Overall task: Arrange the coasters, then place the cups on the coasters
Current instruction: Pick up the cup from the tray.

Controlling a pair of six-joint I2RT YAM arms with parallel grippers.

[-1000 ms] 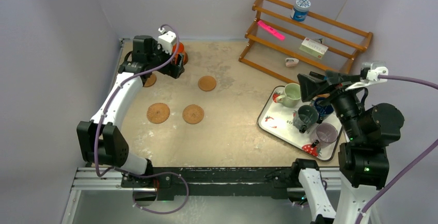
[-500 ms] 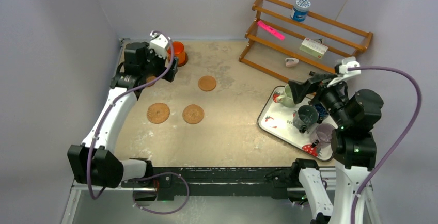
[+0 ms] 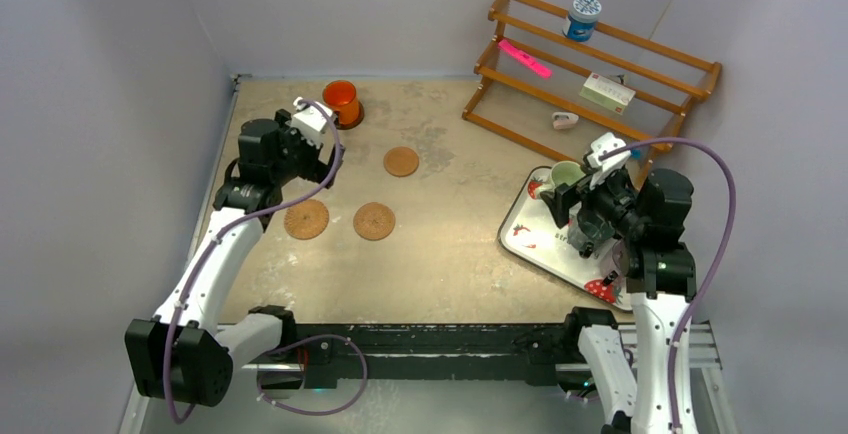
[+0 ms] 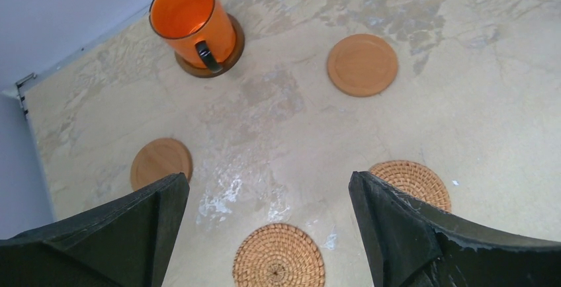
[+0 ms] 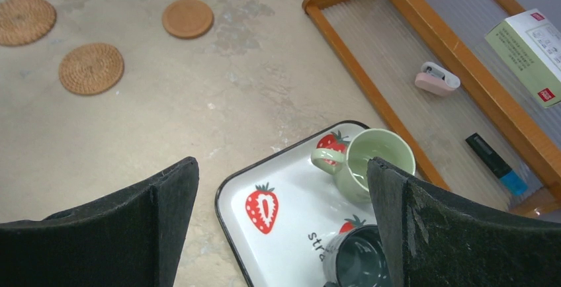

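Observation:
A translucent orange cup stands on the dark rimmed coaster at the back left. A smooth coaster and two woven coasters lie bare, and a further smooth coaster shows by my left finger. My left gripper hangs open above them, holding nothing. On the strawberry tray stand a pale green cup and a dark grey-teal cup. My right gripper hovers open over them, empty.
A wooden rack stands at the back right with a blue-and-white tub, a pink item and a small box. Walls close in the left, back and right sides.
My left gripper has drawn back from the orange cup toward the near side, leaving the cup on its coaster. My right arm has swung down and left over the tray.

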